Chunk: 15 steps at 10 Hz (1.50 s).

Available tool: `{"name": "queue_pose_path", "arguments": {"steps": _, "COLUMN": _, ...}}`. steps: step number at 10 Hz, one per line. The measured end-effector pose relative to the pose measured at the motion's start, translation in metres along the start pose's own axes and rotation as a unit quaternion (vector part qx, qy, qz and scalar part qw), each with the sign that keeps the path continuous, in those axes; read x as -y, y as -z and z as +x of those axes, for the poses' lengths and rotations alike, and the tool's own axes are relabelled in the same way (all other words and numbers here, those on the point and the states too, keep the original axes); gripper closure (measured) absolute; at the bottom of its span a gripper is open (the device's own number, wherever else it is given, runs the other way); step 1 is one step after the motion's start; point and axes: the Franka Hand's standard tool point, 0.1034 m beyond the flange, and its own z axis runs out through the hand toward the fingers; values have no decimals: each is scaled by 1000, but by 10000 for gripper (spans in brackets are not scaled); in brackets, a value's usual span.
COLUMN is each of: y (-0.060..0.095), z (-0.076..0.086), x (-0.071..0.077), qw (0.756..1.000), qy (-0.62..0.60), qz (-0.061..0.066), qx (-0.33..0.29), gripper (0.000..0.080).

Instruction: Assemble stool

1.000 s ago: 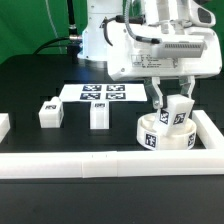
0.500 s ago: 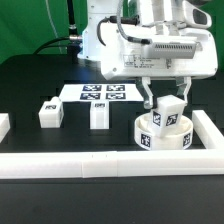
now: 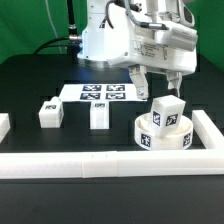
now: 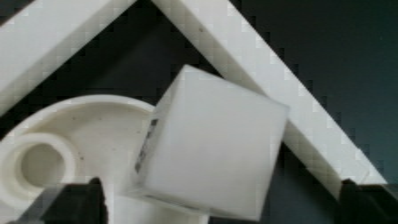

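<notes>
The round white stool seat (image 3: 150, 138) lies at the exterior view's right, inside the corner of the white rails. One blocky tagged leg (image 3: 167, 113) stands on top of it, leaning slightly. My gripper (image 3: 156, 84) hangs open just above that leg, its fingers apart and touching nothing. In the wrist view the leg (image 4: 214, 140) fills the middle, with the seat (image 4: 54, 150) and one of its sockets beside it. The dark fingertips (image 4: 79, 200) stand clear on either side of the leg. Two more legs, one (image 3: 50, 112) and another (image 3: 99, 114), stand loose on the table to the exterior view's left.
The marker board (image 3: 103, 93) lies flat behind the loose legs. Long white rails border the work area along the front (image 3: 100, 163) and the exterior view's right (image 3: 209, 128); a short piece (image 3: 3, 124) shows at the left edge. The robot's base stands at the back.
The gripper has opened, let go of the leg on the seat, and risen above it. The leg stays standing on the seat.
</notes>
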Motion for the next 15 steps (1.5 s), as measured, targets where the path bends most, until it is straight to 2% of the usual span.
{"name": "queue_pose_path", "arguments": {"steps": 1, "y": 0, "z": 0, "x": 0, "qw": 999, "qy": 50, "qz": 0, "qx": 0, "gripper": 150}}
{"name": "queue_pose_path", "arguments": {"steps": 3, "y": -8, "z": 25, "x": -12, "qw": 975, "qy": 221, "qz": -20, "qx": -21, "gripper": 150}}
{"name": "queue_pose_path", "arguments": {"steps": 4, "y": -12, "z": 28, "x": -15, "qw": 957, "qy": 289, "qz": -27, "qx": -24, "gripper": 150}}
{"name": "queue_pose_path", "arguments": {"steps": 9, "y": -15, "z": 21, "x": -12, "qw": 900, "qy": 435, "qz": -29, "qx": -16, "gripper": 150}}
{"name": "queue_pose_path", "arguments": {"steps": 10, "y": -15, "z": 18, "x": -11, "qw": 882, "qy": 470, "qz": -29, "qx": -14, "gripper": 150}}
{"name": "queue_pose_path", "arguments": {"steps": 12, "y": -13, "z": 14, "x": 1, "qw": 818, "qy": 575, "qz": -22, "qx": -15, "gripper": 150}}
{"name": "queue_pose_path", "arguments": {"steps": 14, "y": -7, "z": 9, "x": 8, "qw": 783, "qy": 622, "qz": -17, "qx": -13, "gripper": 150}}
{"name": "queue_pose_path", "arguments": {"steps": 15, "y": -5, "z": 5, "x": 9, "qw": 754, "qy": 657, "qz": -16, "qx": -11, "gripper": 150}}
